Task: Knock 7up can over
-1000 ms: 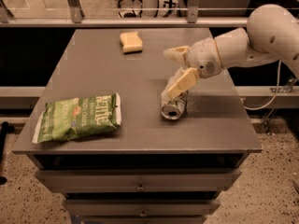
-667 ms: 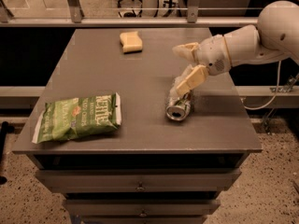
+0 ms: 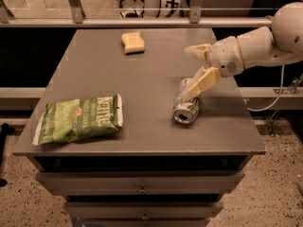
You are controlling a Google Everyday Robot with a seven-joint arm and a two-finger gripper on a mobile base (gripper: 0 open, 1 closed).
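Note:
The 7up can (image 3: 185, 105) is a small silver-and-green can. It lies on its side on the grey table (image 3: 142, 74), right of centre, with its silver top facing the front edge. My gripper (image 3: 196, 70) comes in from the right on a white arm and is open. One cream finger (image 3: 205, 81) slants down onto the can's far end. The other finger (image 3: 196, 51) points left, clear above it.
A green Kettle chip bag (image 3: 78, 119) lies flat at the front left. A yellow sponge (image 3: 132, 42) sits at the back centre. The table's right edge is close to the can. Drawers are below the front edge.
The can was on its side under the gripper a second ago, and still lies on its side. The gripper has drawn back to the right.

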